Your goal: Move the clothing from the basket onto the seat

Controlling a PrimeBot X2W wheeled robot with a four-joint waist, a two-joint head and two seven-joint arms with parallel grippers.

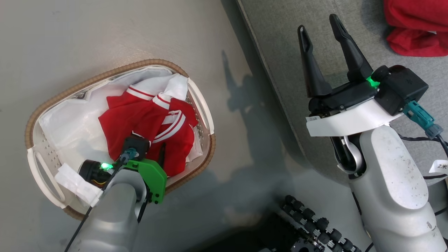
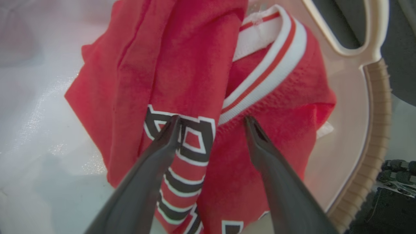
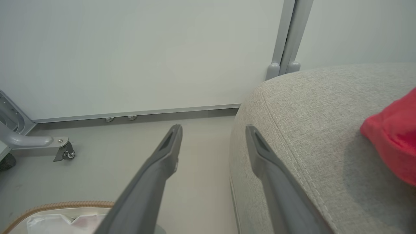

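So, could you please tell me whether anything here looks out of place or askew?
Nothing is spilled or damaged. The one untidy thing is the white liner in the basket: it is rumpled, and a corner seems to lap over the red clothing near the far rim. A red garment lies crumpled on the seat.

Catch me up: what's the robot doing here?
It is moving laundry from basket to seat. The left pincer is down inside the basket, open, its tips at the red garment with dark lettering, not closed on it yet. The right pincer hangs open and empty above the grey seat. One red piece already lies on the seat.
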